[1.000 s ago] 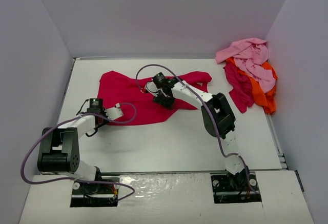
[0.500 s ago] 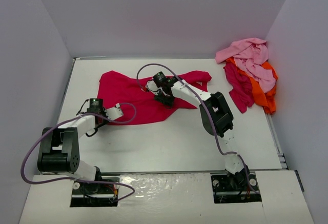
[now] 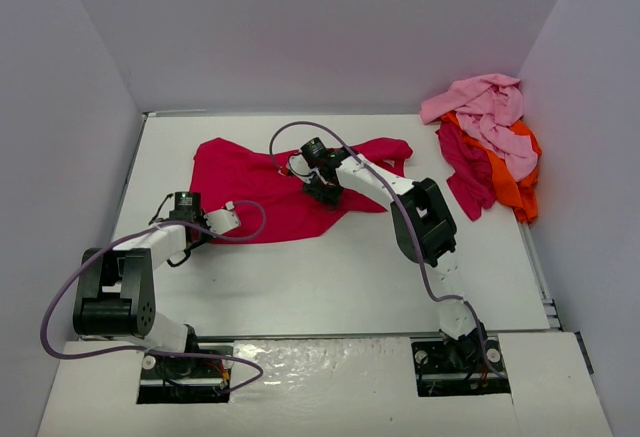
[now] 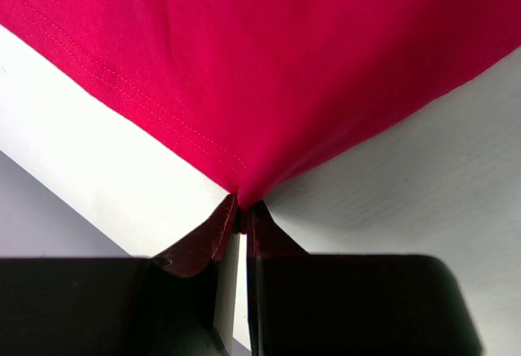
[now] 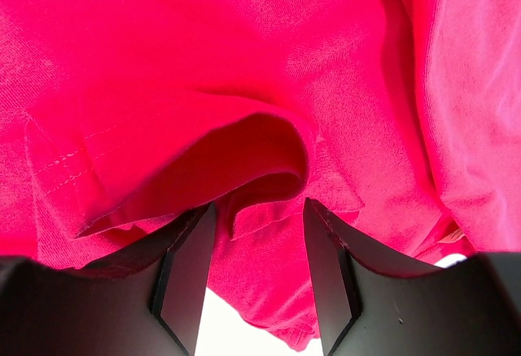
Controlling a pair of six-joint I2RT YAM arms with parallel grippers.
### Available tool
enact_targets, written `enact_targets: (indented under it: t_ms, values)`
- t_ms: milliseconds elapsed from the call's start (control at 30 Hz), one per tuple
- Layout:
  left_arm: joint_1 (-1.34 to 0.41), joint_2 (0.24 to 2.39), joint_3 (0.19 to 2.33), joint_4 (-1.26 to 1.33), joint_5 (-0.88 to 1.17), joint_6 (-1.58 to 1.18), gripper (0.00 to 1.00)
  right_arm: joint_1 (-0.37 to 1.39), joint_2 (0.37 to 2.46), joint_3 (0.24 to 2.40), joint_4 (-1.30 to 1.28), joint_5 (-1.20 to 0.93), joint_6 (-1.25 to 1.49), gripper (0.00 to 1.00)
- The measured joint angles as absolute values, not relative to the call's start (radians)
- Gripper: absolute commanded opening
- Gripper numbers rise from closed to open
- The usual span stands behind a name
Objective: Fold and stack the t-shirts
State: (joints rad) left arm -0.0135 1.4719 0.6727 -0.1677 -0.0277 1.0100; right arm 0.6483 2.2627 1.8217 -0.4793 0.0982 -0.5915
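Observation:
A crimson-red t-shirt (image 3: 260, 189) lies spread and rumpled on the white table (image 3: 340, 277) at mid-back. My left gripper (image 3: 228, 219) is shut on its near left corner; in the left wrist view the hem corner (image 4: 242, 186) is pinched between the closed jaws. My right gripper (image 3: 322, 189) is open over the shirt's middle; in the right wrist view a raised fold of the red cloth (image 5: 260, 160) sits between the fingers (image 5: 187, 258). A pile of light pink (image 3: 490, 107), orange (image 3: 510, 182) and dark magenta (image 3: 465, 172) shirts lies at the back right.
White walls enclose the table on the left, back and right. The pile of shirts rests against the right wall. Purple cables loop from both arms. The arm bases stand at the near edge.

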Motion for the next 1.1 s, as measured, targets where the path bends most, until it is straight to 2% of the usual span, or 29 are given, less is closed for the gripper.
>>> enact_targets:
  t_ms: [300, 767, 867, 933, 1100]
  values:
    - [-0.014, 1.472, 0.673, -0.168, -0.031, 1.010, 0.00, 0.648, 2.278, 1.848, -0.476, 0.101, -0.591, 0.40]
    - [-0.014, 1.472, 0.673, -0.168, -0.031, 1.010, 0.00, 0.654, 2.299, 1.860, -0.469, 0.124, -0.576, 0.39]
    - [-0.014, 1.472, 0.673, -0.167, -0.032, 1.010, 0.00, 0.659, 2.309, 1.859, -0.467, 0.134, -0.575, 0.32]
    - [-0.014, 1.472, 0.673, -0.167, -0.032, 1.011, 0.00, 0.662, 2.311, 1.859, -0.465, 0.143, -0.574, 0.11]
    - [-0.014, 1.472, 0.673, -0.167, -0.032, 1.011, 0.00, 0.667, 2.328, 1.859, -0.459, 0.181, -0.575, 0.00]
